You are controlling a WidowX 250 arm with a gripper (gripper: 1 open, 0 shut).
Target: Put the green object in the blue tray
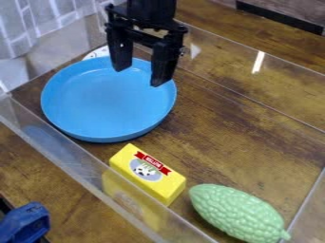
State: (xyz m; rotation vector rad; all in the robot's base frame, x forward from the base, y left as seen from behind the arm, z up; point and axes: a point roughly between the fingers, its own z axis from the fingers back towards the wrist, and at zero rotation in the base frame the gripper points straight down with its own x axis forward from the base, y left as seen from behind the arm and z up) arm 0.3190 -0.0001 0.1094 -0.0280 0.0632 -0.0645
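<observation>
The green object is a pale green bumpy oval toy lying on the wooden table at the bottom right, its pointed end toward the right. The blue tray is a wide round shallow dish at the left, with nothing in it. My black gripper hangs pointing down over the tray's far right rim, fingers spread open and nothing between them. It is far from the green object.
A yellow box with a red label lies between the tray and the green object. Clear plastic walls fence the table along the front and the right side. A dark blue plastic object lies outside the wall at the bottom left.
</observation>
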